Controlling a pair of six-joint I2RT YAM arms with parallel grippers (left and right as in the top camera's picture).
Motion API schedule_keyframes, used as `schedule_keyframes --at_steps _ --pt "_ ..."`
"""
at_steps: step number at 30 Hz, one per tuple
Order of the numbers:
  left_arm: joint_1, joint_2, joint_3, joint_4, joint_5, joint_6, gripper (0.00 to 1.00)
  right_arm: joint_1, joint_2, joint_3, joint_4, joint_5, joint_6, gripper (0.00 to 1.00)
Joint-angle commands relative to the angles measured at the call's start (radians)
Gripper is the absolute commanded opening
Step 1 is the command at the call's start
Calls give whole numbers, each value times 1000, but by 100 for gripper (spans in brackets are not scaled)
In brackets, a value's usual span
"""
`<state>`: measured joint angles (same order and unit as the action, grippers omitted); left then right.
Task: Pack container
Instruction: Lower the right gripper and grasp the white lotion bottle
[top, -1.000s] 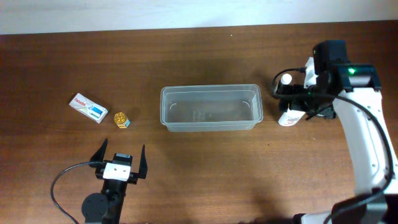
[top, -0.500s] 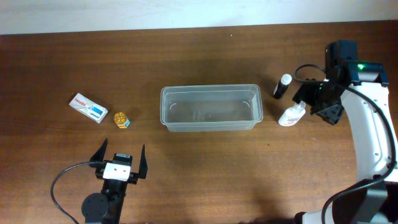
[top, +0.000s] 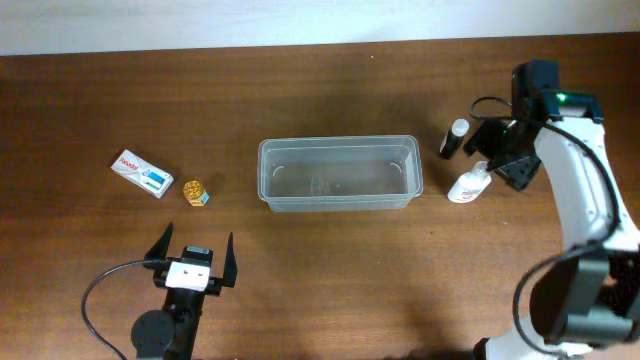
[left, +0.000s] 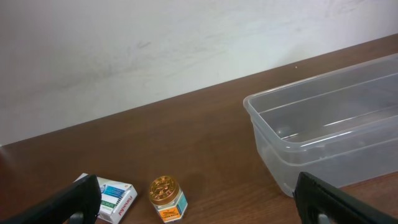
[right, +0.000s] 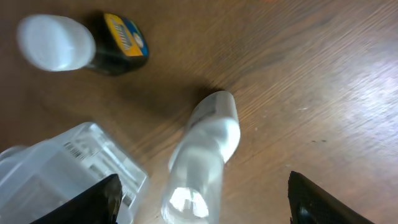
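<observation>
The clear plastic container (top: 338, 173) stands empty at the table's middle; it also shows in the left wrist view (left: 329, 124) and the right wrist view (right: 62, 168). A white squeeze bottle (top: 467, 184) (right: 205, 155) lies right of it, with a dark white-capped bottle (top: 455, 138) (right: 84, 43) behind. My right gripper (top: 493, 160) (right: 202, 205) is open and hovers over the white bottle, which lies between its fingers. A white box (top: 141, 172) (left: 112, 199) and a small gold-lidded jar (top: 195, 192) (left: 165, 198) lie at the left. My left gripper (top: 197, 258) (left: 199, 208) is open and empty near the front edge.
A pale wall (left: 155, 43) runs along the table's far edge. Black cables (top: 100, 290) trail by the left arm's base and loop near the right wrist.
My right arm swung right and back, then returned left, and its open gripper now sits over the white bottle. The left arm has not moved.
</observation>
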<state>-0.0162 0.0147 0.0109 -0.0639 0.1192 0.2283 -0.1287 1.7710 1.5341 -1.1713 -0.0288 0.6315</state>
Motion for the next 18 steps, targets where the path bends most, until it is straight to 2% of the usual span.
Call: schedule_keyframes --at_steps 1,5,8,13,18 --pt "6 -9 -2 -5 -4 12 100 -3 62 -11 6 -21 13 77" --pt "6 -9 -2 -5 -4 12 100 -2 108 -11 10 -28 13 76" --pt "6 -9 -2 -5 -4 12 100 -3 133 -11 10 -29 13 68" --pt "6 -9 -2 -5 -4 12 100 -3 139 -11 13 -27 0 50" --pt "6 -9 -2 -5 -4 12 99 -2 139 -11 16 -27 -76 39"
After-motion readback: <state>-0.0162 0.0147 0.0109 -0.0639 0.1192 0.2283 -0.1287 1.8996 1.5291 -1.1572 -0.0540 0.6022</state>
